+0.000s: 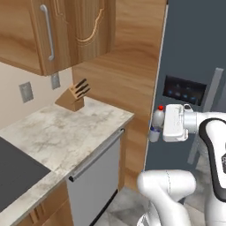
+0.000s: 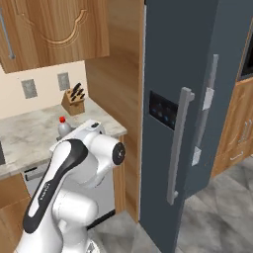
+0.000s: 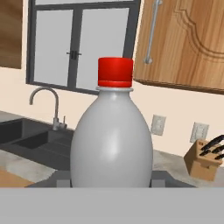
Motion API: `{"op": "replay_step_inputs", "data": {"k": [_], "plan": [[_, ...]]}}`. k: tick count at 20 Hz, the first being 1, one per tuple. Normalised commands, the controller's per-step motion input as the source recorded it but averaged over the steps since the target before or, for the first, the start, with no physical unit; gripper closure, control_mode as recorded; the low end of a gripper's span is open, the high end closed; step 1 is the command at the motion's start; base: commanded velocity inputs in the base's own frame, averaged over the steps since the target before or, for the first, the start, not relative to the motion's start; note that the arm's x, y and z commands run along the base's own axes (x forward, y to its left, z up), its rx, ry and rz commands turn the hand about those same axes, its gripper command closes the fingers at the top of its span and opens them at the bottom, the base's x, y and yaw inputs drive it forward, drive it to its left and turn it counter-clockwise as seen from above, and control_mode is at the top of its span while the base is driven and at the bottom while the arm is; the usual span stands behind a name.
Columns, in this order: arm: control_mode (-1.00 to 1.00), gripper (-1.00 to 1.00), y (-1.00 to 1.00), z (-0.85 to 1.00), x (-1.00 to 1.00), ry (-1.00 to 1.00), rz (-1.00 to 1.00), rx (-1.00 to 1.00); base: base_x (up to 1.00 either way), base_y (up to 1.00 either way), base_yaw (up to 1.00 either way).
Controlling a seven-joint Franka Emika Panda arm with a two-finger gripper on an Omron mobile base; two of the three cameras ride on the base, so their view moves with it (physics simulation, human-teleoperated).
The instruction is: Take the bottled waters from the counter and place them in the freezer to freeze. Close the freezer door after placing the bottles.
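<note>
Your pincer (image 1: pixel 155 130) was clamped on red-capped bottle (image 1: pixel 158 118), upright, held off counter edge in front of freezer door (image 1: pixel 190 57). In hand view, bottle (image 3: pixel 112 140) sat dead centre, cap at 12 o'clock, knife block (image 3: pixel 204 159) at 3 o'clock, sink faucet (image 3: pixel 46 103) at 9 o'clock. In left base view, counter (image 1: pixel 62 132) lay at 9 o'clock of bottle, knife block (image 1: pixel 73 97) at 10 o'clock. Freezer door was partly open, its handle (image 2: pixel 178 148) vertical.
</note>
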Motion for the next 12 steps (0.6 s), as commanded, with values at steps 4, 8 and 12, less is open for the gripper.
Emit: {"op": "replay_step_inputs", "data": {"k": [4,8,12], "plan": [[1.00,1.00,0.00,0.00,0.00,0.00,0.00,0.00,-0.42,-0.77,-0.28],[1.00,1.00,0.00,0.00,0.00,0.00,0.00,0.00,-0.54,-0.83,-0.28],[1.00,1.00,0.00,0.00,0.00,0.00,0.00,0.00,-0.47,-0.71,-0.21]]}}
